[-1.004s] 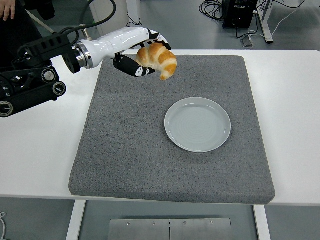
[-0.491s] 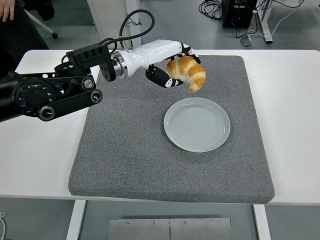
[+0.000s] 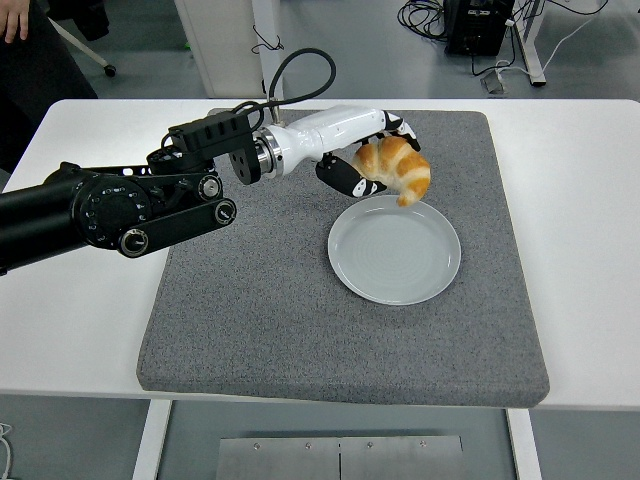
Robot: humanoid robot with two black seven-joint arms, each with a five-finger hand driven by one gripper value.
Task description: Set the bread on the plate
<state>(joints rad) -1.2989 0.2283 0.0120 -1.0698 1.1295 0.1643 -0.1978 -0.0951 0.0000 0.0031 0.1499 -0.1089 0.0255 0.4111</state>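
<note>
My left hand (image 3: pixel 375 150) reaches in from the left over the grey mat and is shut on the bread, a golden croissant (image 3: pixel 399 167). The croissant hangs in the air just above the far edge of the pale round plate (image 3: pixel 394 250), which lies on the mat right of centre. The croissant's lower tip points down toward the plate's rim. My right arm is out of view.
The grey mat (image 3: pixel 260 300) covers most of the white table (image 3: pixel 70 310). A person's hand and dark clothing (image 3: pixel 15 20) show at the top left corner. Cables and table legs stand on the floor beyond the table.
My left arm has carried the croissant rightward and toward me, from over the mat's far left part to just above the plate's far edge, and a little lower.
</note>
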